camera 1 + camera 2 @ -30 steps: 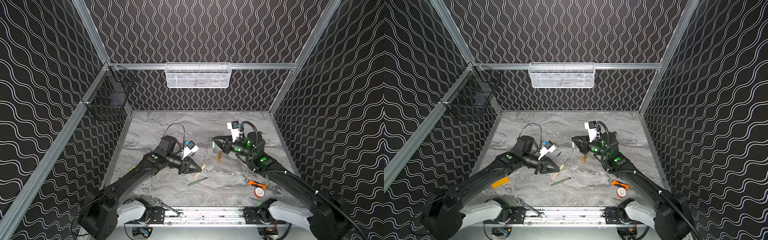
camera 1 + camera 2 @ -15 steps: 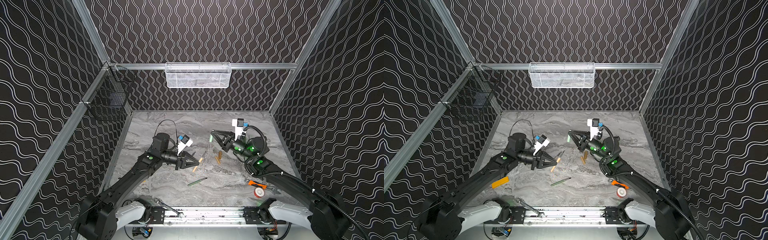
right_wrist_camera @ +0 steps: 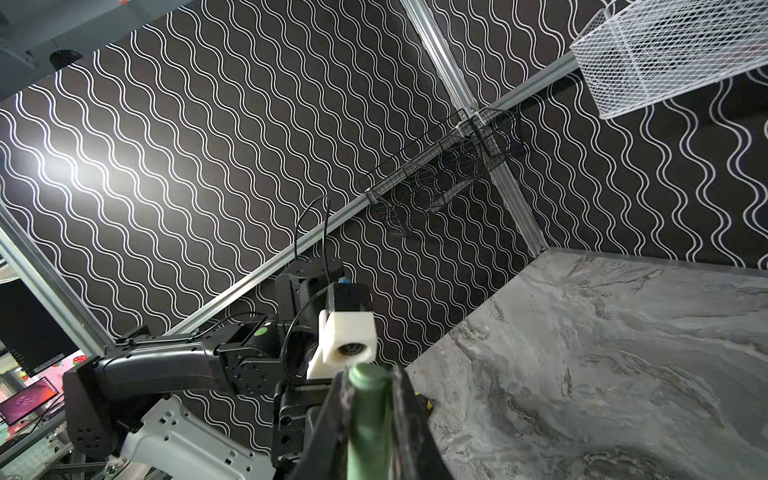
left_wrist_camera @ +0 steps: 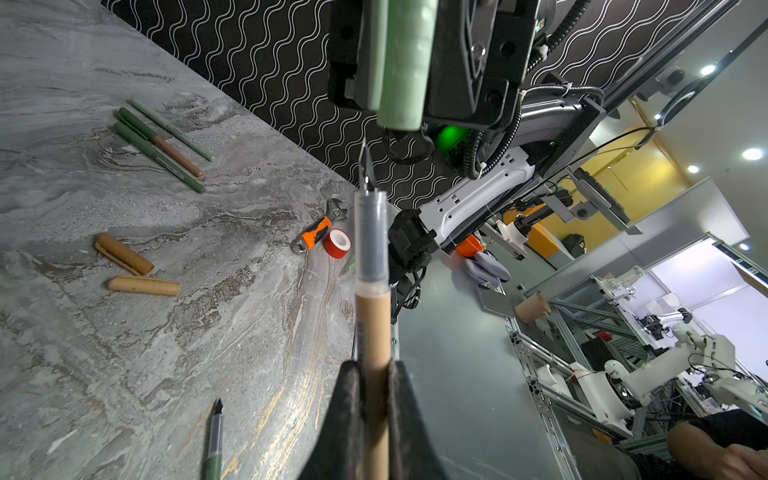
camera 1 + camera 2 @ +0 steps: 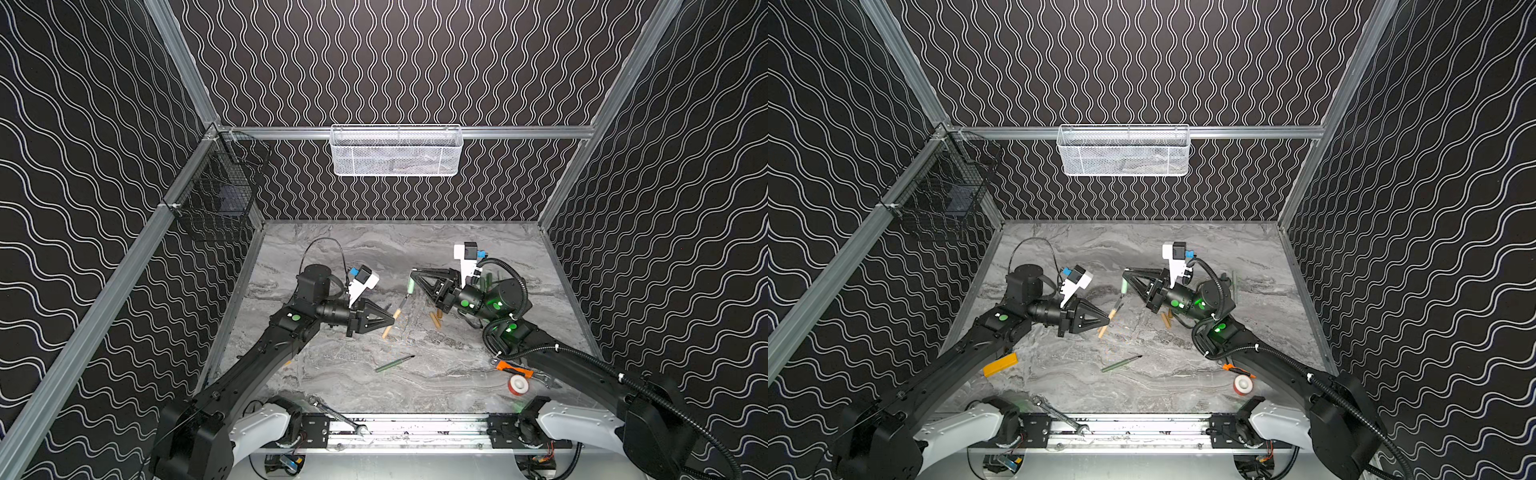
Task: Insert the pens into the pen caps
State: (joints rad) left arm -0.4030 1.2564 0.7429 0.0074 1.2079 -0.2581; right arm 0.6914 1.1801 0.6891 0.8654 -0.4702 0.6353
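left wrist view: left gripper [image 4: 374, 370] clamps tan pen [image 4: 373, 320], right gripper [image 4: 401, 50] clamps green cap [image 4: 405, 97]

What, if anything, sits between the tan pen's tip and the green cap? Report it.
Nothing visible. The left gripper's tan pen points its tip toward the near end of the pale green cap in the right gripper; only air lies between them.

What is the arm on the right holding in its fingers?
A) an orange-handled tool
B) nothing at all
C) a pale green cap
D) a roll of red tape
C: the right fingers are shut on a pale green cap, while the tape and tool lie on the table.
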